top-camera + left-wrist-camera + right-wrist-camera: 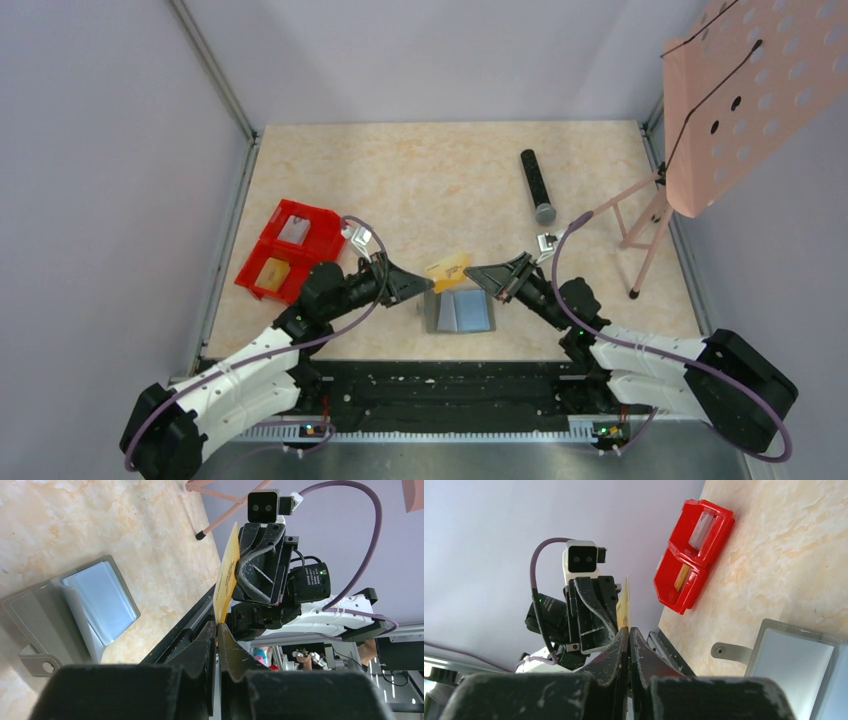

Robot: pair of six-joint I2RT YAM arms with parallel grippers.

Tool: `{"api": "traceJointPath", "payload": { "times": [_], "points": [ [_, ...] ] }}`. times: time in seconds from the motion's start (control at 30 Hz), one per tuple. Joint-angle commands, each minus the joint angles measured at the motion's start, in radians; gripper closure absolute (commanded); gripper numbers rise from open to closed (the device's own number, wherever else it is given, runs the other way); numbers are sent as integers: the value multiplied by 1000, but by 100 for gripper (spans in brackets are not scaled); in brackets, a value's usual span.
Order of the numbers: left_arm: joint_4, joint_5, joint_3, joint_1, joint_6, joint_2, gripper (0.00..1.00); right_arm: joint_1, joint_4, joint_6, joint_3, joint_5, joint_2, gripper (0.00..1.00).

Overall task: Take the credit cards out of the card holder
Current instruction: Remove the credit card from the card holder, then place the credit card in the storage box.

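Note:
The card holder (460, 312) lies open on the table, its pale blue-grey panels up; it also shows as the card holder (75, 610) and the card holder (794, 655). Above its far edge a yellow credit card (448, 269) hangs in the air between both grippers. My left gripper (428, 286) is shut on the card's left end, and in the left wrist view the card (226, 577) rises edge-on from the gripper (217, 626). My right gripper (469, 273) is shut on the other end; the card (624, 605) stands out of its tips (628, 629).
A red two-compartment bin (290, 250) sits at the left with a pale card and a yellow card inside. A black microphone (537, 186) lies at the back right. A pink perforated stand (730, 100) on thin legs occupies the right edge.

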Motion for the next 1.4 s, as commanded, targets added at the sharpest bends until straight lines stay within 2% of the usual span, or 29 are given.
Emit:
{"api": "traceJointPath", "payload": {
  "times": [0.0,0.07,0.2,0.3,0.5,0.57,0.67,0.97,1.37],
  "points": [
    [72,-5,-3,1,16,-23,96,-5,19,4,-7,-9,23,100],
    [64,-12,1,1,22,-28,100,-5,26,5,-8,-14,30,99],
    [29,-47,10,1,46,-56,100,-6,13,-1,-10,-12,18,85],
    [-56,-101,28,5,74,-91,100,-6,-49,-17,-4,4,-20,73],
    [-173,-147,66,42,120,-151,100,-6,-229,-71,15,45,-147,43],
    [-233,-160,91,64,142,-162,100,-6,-288,-86,19,60,-190,30],
    [-329,-171,140,120,190,-183,100,-6,-380,-105,26,80,-250,3],
    [-794,-299,416,401,332,-147,100,-6,-472,-134,4,95,-308,1],
    [-1098,-347,590,724,419,-115,100,-6,-551,-212,23,81,-302,1]
  ]
}}
